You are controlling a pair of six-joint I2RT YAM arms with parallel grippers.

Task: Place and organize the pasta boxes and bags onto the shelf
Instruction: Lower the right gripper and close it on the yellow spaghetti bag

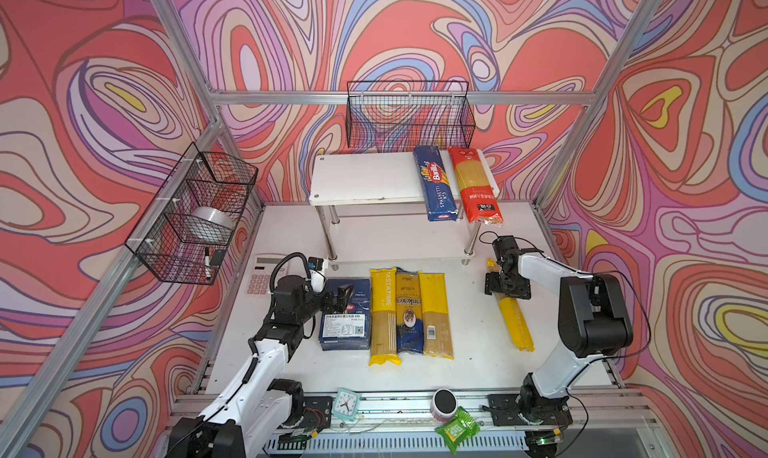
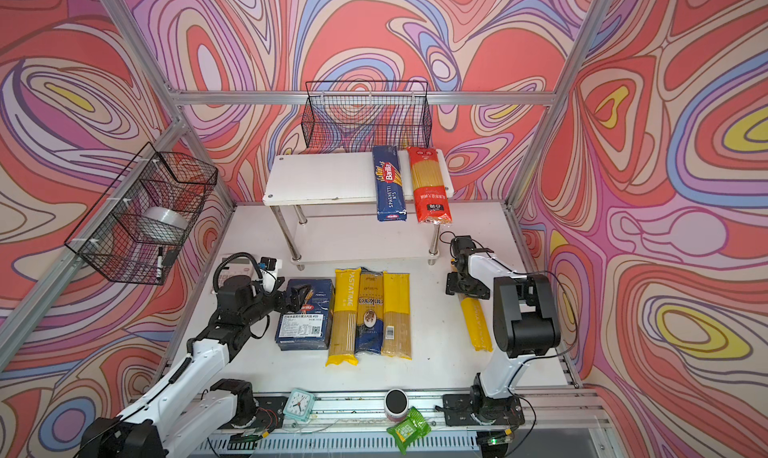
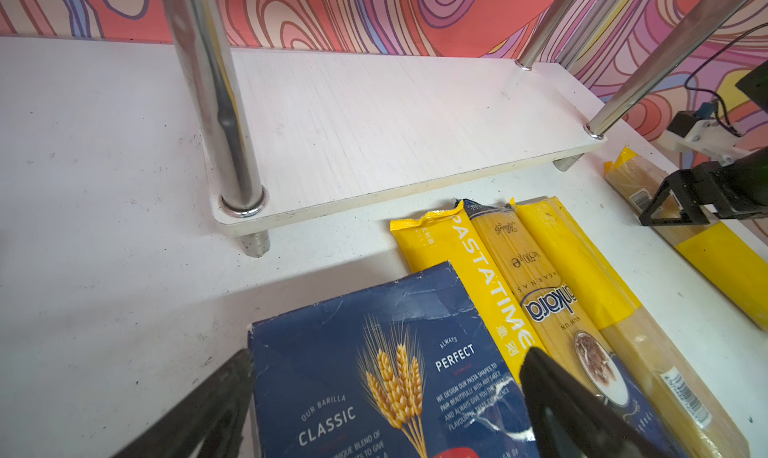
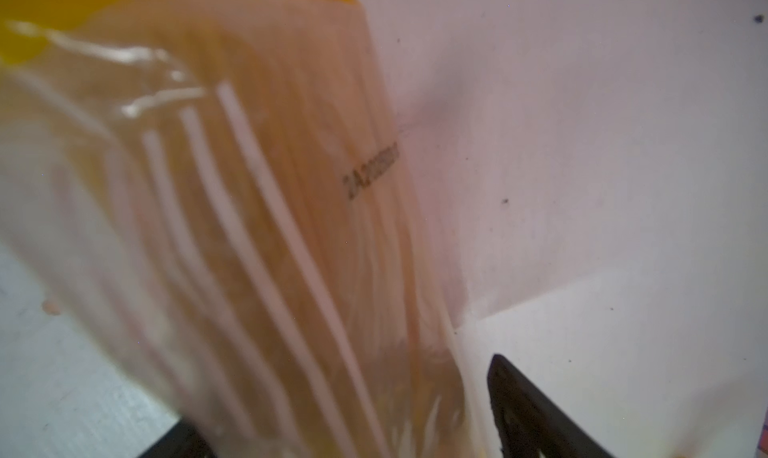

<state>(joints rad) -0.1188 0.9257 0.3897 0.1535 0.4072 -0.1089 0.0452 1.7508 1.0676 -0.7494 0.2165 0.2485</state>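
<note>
The shelf's top board carries a blue Barilla Spaghetti box and a red-and-clear bag, both overhanging its front edge. The lower board is bare. On the table lie a stack of navy Barilla cartons, a PASTA TIME bag, a dark blue-gold bag and a yellow-and-clear bag. My left gripper is open, its fingers above the top carton. My right gripper is open astride another yellow-and-clear bag lying slanted at the right.
A white calculator lies behind my left arm. Black wire baskets hang on the back wall and left wall. Along the front rail stand a small clock, a round jar and a green packet.
</note>
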